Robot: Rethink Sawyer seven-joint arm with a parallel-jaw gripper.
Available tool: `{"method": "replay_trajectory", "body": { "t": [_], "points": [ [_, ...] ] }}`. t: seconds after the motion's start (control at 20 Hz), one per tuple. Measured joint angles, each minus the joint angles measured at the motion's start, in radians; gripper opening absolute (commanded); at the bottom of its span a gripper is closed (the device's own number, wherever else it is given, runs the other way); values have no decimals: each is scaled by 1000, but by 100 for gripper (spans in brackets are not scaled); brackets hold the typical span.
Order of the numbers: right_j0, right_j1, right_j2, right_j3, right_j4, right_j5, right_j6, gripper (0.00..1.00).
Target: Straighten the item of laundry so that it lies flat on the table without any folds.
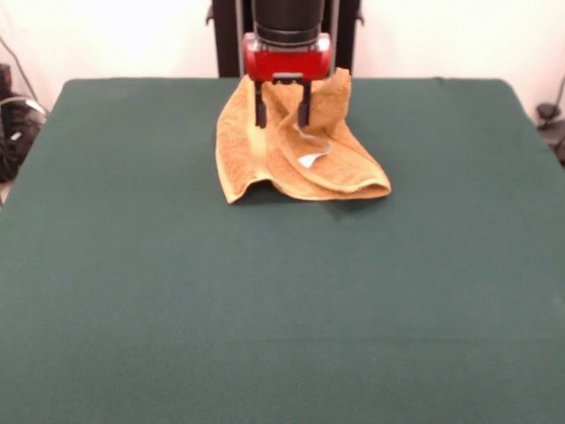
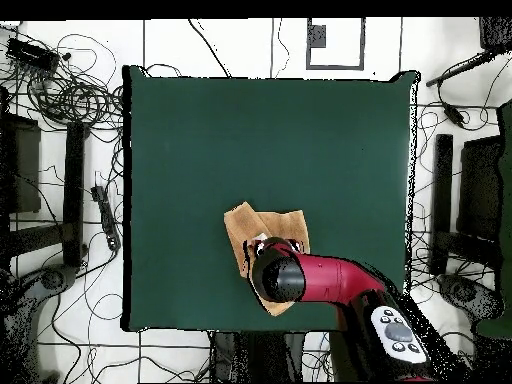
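The golden-orange towel [image 1: 340, 168] lies crumpled and folded over itself near the far edge of the green table [image 1: 265, 309]. Its small white tag [image 1: 307, 160] shows on the top fold. My gripper [image 1: 282, 119] hangs straight down over the towel's far part. Its two black fingers [image 1: 260, 110] stand apart, with a ridge of cloth between them, and the tips are at or just above the fabric. In the overhead view the towel [image 2: 245, 228] sits near the table's [image 2: 250, 130] bottom edge, and the arm's wrist [image 2: 277, 278] covers part of it and hides the fingers.
The red arm [image 2: 340, 285] reaches in from the lower right in the overhead view. Cables and stands [image 2: 70, 90] lie on the floor around the table. Dark gear [image 1: 13, 124] sits off the table's left side in the front view.
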Motion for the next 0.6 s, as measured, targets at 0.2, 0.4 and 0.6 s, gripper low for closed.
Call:
{"method": "replay_trajectory", "body": {
  "t": [0.2, 0.4, 0.6],
  "points": [
    [-1, 0, 0, 0, 0, -12, 0, 100],
    [-5, 0, 0, 0, 0, -17, 0, 100],
    [-18, 0, 0, 0, 0, -17, 0, 100]
  ]
}}
